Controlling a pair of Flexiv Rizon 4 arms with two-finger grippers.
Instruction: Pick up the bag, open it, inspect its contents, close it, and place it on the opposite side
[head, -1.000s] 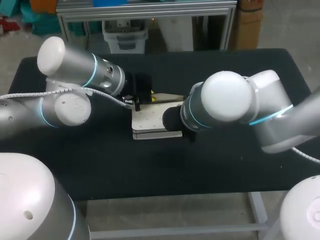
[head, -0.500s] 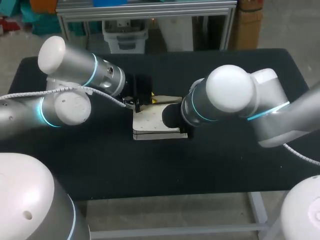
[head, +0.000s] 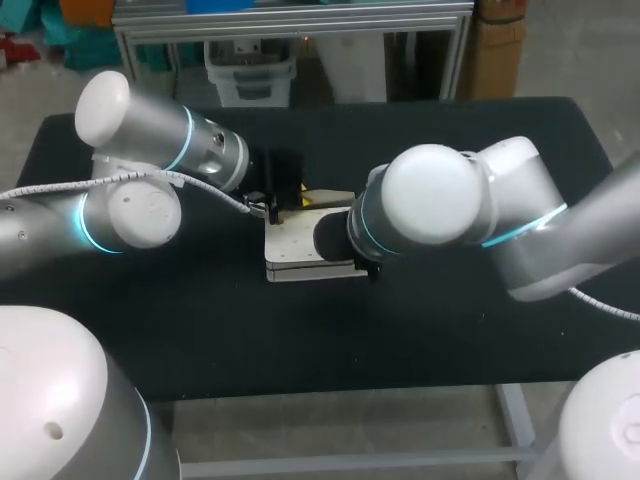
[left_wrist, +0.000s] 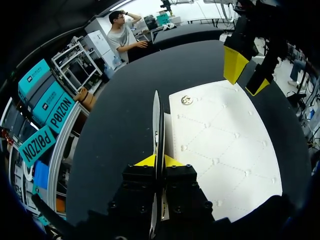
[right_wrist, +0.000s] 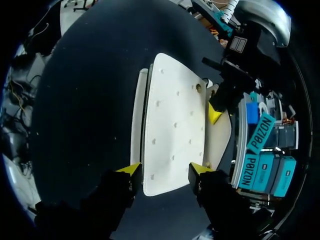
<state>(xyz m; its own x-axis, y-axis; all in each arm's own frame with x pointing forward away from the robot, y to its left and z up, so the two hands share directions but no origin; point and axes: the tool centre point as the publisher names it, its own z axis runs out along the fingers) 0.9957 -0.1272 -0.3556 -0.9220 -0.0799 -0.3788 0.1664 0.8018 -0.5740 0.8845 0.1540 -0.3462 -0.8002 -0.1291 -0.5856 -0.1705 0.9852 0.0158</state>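
Note:
A white quilted bag (head: 295, 245) lies flat on the middle of the black table. My left gripper (left_wrist: 157, 161) is shut on a thin white edge of the bag (left_wrist: 225, 150), which stands up between its yellow tips along the bag's far long side. A small metal snap (left_wrist: 187, 100) shows on the bag's top. My right gripper (right_wrist: 165, 172) is open over the bag's (right_wrist: 172, 130) right end, a yellow tip at each side of the flap. From the left wrist view the right gripper (left_wrist: 246, 75) hangs at the far corner of the bag. In the head view my right wrist hides its fingers.
The black table (head: 450, 330) reaches out on all sides of the bag, with nothing else lying on it. Both arms crowd its middle: the left arm (head: 150, 150) from the left, the right arm (head: 470, 215) from the right.
My right arm has shifted a little to the left, further over the bag's right end. The left gripper and the bag have stayed where they were.

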